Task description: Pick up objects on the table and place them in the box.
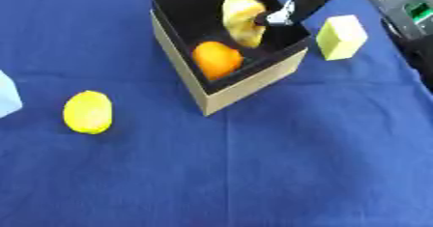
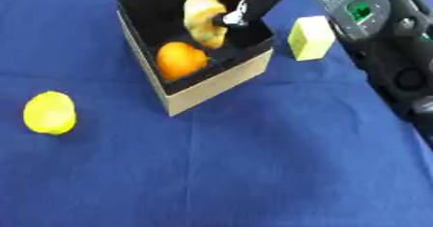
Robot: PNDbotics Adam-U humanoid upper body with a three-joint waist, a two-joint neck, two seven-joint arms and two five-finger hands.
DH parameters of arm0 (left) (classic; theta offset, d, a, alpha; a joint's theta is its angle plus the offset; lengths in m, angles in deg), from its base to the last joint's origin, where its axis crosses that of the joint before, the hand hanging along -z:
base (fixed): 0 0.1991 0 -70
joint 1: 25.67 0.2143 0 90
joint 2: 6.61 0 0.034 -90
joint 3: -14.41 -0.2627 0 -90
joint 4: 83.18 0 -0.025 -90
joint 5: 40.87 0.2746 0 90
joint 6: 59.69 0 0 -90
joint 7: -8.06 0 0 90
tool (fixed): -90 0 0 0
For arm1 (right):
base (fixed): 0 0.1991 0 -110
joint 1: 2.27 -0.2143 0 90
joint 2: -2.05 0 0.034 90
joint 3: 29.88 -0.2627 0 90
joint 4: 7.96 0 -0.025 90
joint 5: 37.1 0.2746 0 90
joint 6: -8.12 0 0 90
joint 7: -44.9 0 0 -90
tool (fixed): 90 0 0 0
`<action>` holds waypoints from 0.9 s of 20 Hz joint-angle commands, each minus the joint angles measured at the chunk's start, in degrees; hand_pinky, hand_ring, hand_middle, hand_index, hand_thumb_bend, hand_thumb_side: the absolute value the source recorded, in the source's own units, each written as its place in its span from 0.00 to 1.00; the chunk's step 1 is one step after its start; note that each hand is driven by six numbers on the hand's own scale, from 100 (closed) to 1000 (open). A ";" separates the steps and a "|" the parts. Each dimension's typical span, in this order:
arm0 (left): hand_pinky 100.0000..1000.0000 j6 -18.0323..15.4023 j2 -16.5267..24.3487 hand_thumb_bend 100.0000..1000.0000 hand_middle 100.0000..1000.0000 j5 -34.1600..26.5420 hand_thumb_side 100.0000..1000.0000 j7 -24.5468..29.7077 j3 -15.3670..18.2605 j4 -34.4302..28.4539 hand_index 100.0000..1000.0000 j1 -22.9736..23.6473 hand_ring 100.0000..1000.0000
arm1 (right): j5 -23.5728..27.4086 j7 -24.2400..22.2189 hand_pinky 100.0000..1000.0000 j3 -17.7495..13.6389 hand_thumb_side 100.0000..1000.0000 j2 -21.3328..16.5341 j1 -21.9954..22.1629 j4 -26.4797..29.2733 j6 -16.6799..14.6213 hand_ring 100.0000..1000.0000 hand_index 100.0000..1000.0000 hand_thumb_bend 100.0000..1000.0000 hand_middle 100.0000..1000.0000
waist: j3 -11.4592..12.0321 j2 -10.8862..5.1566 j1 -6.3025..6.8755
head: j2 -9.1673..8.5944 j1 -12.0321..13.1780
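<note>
A cardboard box (image 1: 222, 97) with a black inside stands at the back middle of the blue table. An orange (image 1: 217, 59) lies in its near corner. My right hand (image 1: 306, 0) comes in from the upper right and reaches over the box's right rim. Its fingers (image 1: 276, 17) pinch a pale yellow-brown, bread-like lump (image 1: 241, 18), which hangs upright inside the box above the orange. A lemon (image 1: 88, 112) lies on the cloth well to the left of the box. My left hand shows in neither view.
A pale yellow block (image 1: 341, 36) stands on the cloth just right of the box. A light blue thing (image 1: 7, 95) shows at the left edge. Grey equipment (image 1: 406, 6) and my dark body (image 2: 397, 57) fill the right side.
</note>
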 commanded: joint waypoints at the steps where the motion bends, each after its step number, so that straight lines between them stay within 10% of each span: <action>1: 0.72 -0.13 1.37 0.19 0.61 -0.11 0.61 0.22 0.02 -1.06 0.81 -0.41 0.68 | -0.97 -0.44 0.84 -0.88 0.20 -1.06 -1.08 0.00 -0.48 0.86 0.83 0.40 0.79 | -0.12 -1.49 0.31 | -0.27 -0.11; 9: 0.72 -0.02 1.39 0.19 0.61 -0.10 0.61 0.12 0.31 -1.06 0.81 0.12 0.69 | -0.08 0.47 0.84 -2.13 0.17 -3.33 0.52 1.20 -0.35 0.85 0.82 0.41 0.77 | -1.08 -2.59 0.70 | 0.62 0.30; 18: 0.72 -0.04 1.68 0.19 0.61 0.46 0.61 -0.65 0.88 -1.06 0.81 0.69 0.69 | 4.67 1.55 0.85 -7.41 0.17 -18.50 16.45 13.75 0.17 0.86 0.83 0.44 0.78 | -3.28 -2.95 0.66 | 0.97 2.09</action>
